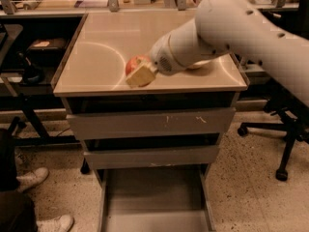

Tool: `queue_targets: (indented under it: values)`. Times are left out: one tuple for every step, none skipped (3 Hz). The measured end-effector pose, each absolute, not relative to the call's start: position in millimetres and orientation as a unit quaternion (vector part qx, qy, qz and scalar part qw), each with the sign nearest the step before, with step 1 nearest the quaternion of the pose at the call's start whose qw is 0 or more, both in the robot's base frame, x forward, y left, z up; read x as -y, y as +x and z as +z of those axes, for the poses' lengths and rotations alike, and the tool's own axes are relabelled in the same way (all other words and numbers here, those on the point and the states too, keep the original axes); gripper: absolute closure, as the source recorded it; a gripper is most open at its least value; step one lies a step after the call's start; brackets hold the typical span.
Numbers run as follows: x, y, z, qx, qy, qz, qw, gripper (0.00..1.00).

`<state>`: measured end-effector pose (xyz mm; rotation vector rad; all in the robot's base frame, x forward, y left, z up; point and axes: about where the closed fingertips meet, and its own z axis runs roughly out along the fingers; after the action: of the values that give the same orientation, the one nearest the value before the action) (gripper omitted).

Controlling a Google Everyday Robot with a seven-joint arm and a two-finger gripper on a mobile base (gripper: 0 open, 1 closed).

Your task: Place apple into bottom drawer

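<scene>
The red-orange apple (133,64) is held in my gripper (139,71), which is shut on it near the front edge of the beige cabinet top (96,57). The tan finger pad (141,76) covers the apple's lower front. My white arm (231,28) reaches in from the upper right. The bottom drawer (154,197) is pulled open below, its grey floor bare. The two grey-fronted drawers (149,124) above it are closed. The white bowl is almost fully hidden behind my arm.
A black office chair base (280,139) stands on the right. A person's white shoes (34,178) and dark legs are at the lower left. A black shelf unit (29,66) stands left of the cabinet. Clutter lies on the bench behind.
</scene>
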<state>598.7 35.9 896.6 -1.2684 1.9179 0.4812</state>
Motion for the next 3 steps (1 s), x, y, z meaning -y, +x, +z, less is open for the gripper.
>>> queue_targets:
  values:
    - [-33, 580, 856, -0.765, -0.502, 0.192, 0.355, 1.0]
    - [-30, 577, 855, -0.768, -0.497, 0.197, 0.354, 1.0]
    - [-17, 555, 834, -0.788, -0.454, 0.214, 0.356, 1.0]
